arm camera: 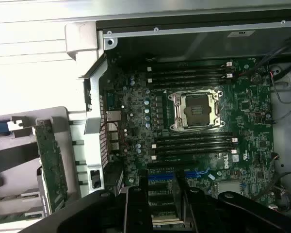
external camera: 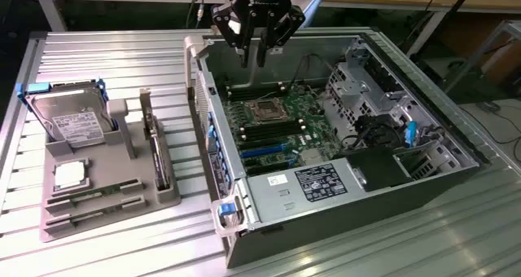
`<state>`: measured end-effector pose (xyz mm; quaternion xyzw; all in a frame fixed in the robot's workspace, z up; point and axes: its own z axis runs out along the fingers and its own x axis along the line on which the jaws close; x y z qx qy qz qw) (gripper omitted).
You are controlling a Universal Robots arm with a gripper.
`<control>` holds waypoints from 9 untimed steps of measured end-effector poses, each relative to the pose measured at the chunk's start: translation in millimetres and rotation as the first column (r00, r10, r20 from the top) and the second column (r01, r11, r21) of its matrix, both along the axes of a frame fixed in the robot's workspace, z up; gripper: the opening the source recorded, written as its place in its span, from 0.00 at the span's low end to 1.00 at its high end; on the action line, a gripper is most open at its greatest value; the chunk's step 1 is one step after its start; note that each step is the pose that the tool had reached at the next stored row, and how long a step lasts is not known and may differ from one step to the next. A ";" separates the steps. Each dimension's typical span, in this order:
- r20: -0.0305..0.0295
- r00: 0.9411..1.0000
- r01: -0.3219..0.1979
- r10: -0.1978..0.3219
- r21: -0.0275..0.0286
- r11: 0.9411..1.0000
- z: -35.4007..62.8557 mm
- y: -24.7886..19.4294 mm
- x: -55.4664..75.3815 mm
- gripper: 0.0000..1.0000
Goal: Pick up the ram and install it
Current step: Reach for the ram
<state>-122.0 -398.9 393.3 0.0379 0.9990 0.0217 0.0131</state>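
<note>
So the arm's black two-finger gripper (external camera: pixel 253 62) (arm camera: pixel 159 194) hangs over the far end of the open dark-grey computer tower (external camera: pixel 342 228), which lies on its side on the ribbed metal bench (external camera: pixel 106 51). The jaws are apart and point straight down. Through the gap, the wrist view shows the green motherboard (external camera: pixel 281 127) (arm camera: pixel 136 104) and its blue slots. The gripper sits toward the blue slots, on the near side of the square metal CPU socket (external camera: pixel 267 110) (arm camera: pixel 194 110). The thin, narrow dark-green ram stick (external camera: pixel 96 193) looks to be lying flat in a long slot at the near end of the grey plastic parts tray (external camera: pixel 122 158) on the exterior view's left. That's well apart from the gripper, though I can't make it out clearly. Same tray carries a silver boxy hard drive with a white label (external camera: pixel 72 123), a small square silver chip (external camera: pixel 70 174) and an upright green card (external camera: pixel 158 149) (arm camera: pixel 51 165).
</note>
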 end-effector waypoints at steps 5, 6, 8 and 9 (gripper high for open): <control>0.000 1.000 0.000 0.000 0.000 1.000 0.0 0.0 0.0 0.34; 0.000 1.000 0.000 0.000 0.000 1.000 0.0 0.0 0.0 0.34; 0.000 1.000 0.000 0.000 0.000 1.000 0.0 0.0 0.0 0.34; 0.000 1.000 0.000 0.000 0.000 1.000 0.0 0.0 0.0 0.34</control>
